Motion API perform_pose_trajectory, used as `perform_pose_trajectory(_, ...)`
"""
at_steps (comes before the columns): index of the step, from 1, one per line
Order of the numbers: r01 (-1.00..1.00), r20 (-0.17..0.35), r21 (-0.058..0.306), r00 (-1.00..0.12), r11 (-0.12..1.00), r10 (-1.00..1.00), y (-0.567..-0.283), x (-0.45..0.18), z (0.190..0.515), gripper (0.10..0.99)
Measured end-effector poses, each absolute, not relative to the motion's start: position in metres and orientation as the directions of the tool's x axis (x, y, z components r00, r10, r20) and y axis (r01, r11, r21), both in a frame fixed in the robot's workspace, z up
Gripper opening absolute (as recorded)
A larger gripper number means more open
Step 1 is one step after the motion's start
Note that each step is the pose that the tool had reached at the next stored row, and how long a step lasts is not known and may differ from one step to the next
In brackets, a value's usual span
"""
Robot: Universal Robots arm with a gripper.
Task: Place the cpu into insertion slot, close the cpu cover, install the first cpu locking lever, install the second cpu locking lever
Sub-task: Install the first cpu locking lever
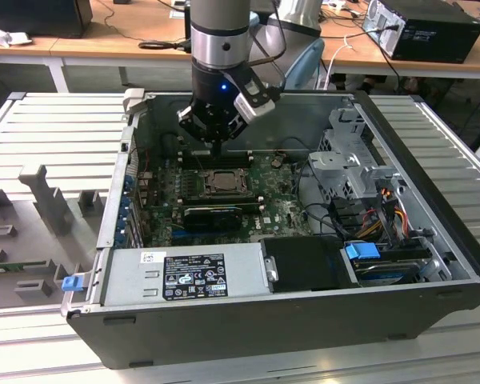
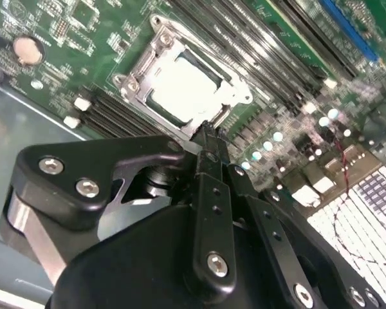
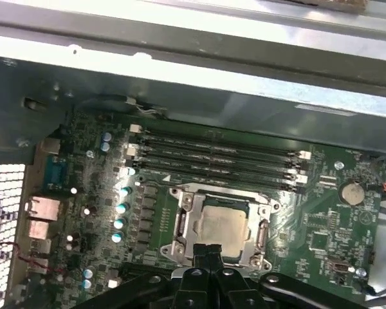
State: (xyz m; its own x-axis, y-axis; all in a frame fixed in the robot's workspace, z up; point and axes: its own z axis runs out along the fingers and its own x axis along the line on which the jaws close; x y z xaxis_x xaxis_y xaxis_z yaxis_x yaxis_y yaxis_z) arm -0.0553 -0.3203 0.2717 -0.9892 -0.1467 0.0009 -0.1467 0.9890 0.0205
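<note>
The claw [image 3: 210, 251] was closed and empty, poised near the edge of the cpu cover [image 3: 188, 225]. The cpu [image 3: 222, 225] lay within that cover's window on the circuit board [image 3: 321, 219], with memory slots [image 3: 212, 152] alongside.

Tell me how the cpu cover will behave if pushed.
Probably stiff: the cover is a thin metal frame lying flat around the cpu. Unlikely to slide; it looks fastened at its corners. Its shiny face may be slippery.
</note>
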Motion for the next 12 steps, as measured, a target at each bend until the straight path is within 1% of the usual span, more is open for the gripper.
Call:
perform_pose_trajectory(5,-0.139,-0.002,0.025,-0.990,0.990,-0.139,-0.320,-0.080,0.270,0.106)
perform_pose_trajectory(7,-0.100,-0.002,0.025,-0.995,0.995,-0.100,-0.320,-0.082,0.267,0.106)
perform_pose_trajectory(9,-0.099,-0.002,0.026,-0.995,0.995,-0.099,-0.319,-0.103,0.264,0.106)
perform_pose_trajectory(12,-0.099,-0.002,0.028,-0.995,0.995,-0.099,-0.312,-0.111,0.261,0.106)
